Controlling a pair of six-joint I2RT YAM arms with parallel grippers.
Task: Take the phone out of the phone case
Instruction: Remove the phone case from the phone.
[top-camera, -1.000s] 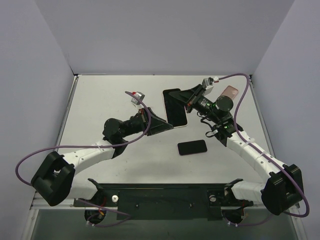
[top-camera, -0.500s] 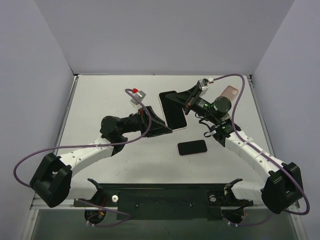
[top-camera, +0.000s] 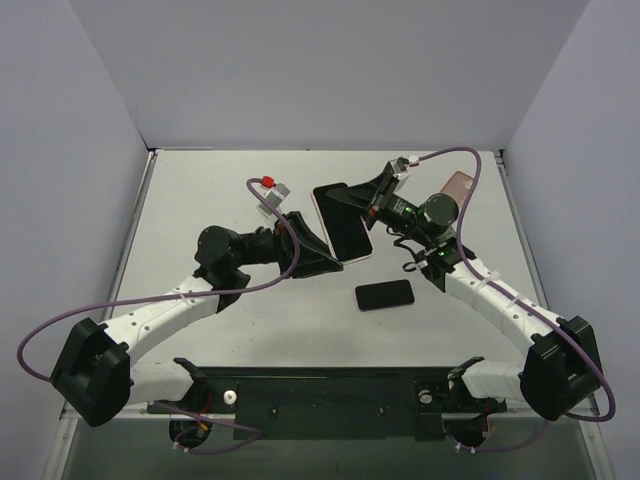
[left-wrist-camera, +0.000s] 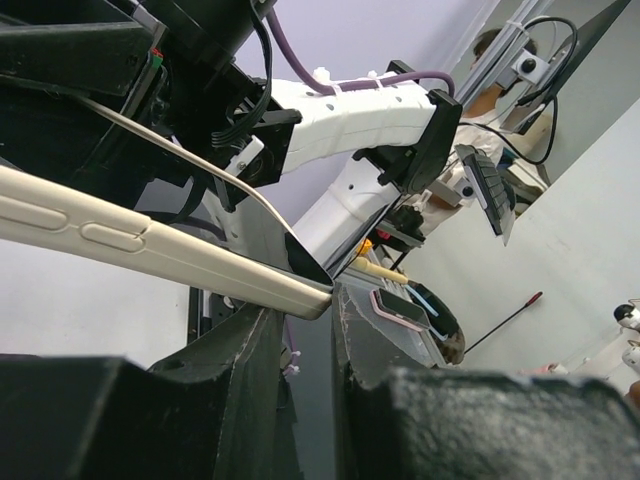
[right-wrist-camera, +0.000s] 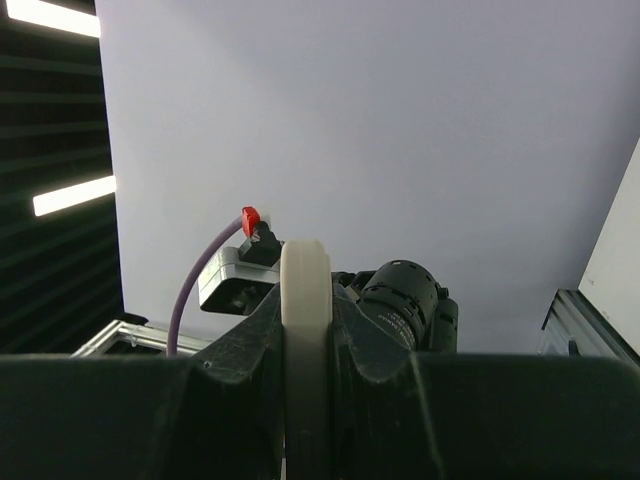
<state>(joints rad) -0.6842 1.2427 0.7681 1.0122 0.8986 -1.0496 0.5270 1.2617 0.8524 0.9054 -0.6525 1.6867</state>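
**Q:** Which gripper plainly holds something?
**A:** The right gripper (right-wrist-camera: 305, 312). Its fingers are pressed together on one edge of the cream phone case (left-wrist-camera: 120, 238). In the right wrist view the rim of the case stands upright in the slot and touches both fingers.

**Q:** How does the left gripper (left-wrist-camera: 308, 325) stand?
**A:** Its fingers are a narrow slot apart. One corner of the case sits at the mouth of that slot, level with the fingertips. The views do not show whether the fingers pinch the corner or only meet it.

**Q:** Where is the phone (top-camera: 345, 228)?
**A:** As far as the top view shows, it is seated in the case with its dark screen facing up. It spans the gap between the two grippers. The left gripper meets its nearer left corner and the right gripper takes its farther right edge.

**Q:** What else appears?
**A:** A second dark phone (top-camera: 385, 295) lies flat on the table (top-camera: 200, 190). It is on the near side of the right gripper and apart from both grippers. A pink object (top-camera: 460, 184) lies beyond the right gripper's wrist, on its right.
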